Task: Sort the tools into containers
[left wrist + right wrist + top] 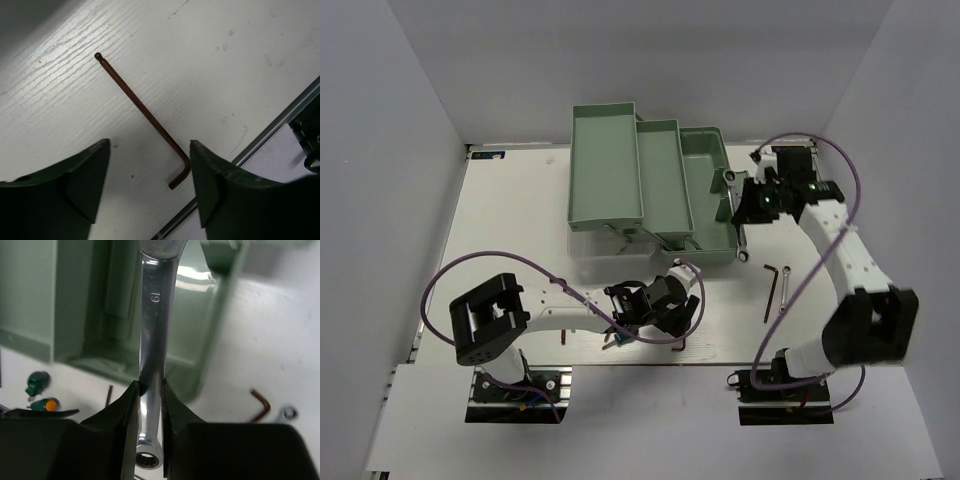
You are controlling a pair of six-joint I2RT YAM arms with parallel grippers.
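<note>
Your right gripper had a silver wrench pinched by its shank, jaws nearly together. The grip was near the middle, so about half its length stuck out on each side over the right-hand end of the green toolbox. That was the weak spot: a thin, slick bar held near its middle could pivot or slide between the fingers. Let go too close to the wall and it could tip out onto the table instead of into a compartment.

Your left gripper hung wide open and empty, straddling the bent end of a brown hex key lying flat near the table's front edge. Close off-centre and you could flick it over that edge, or scrape the table and miss it.
</note>
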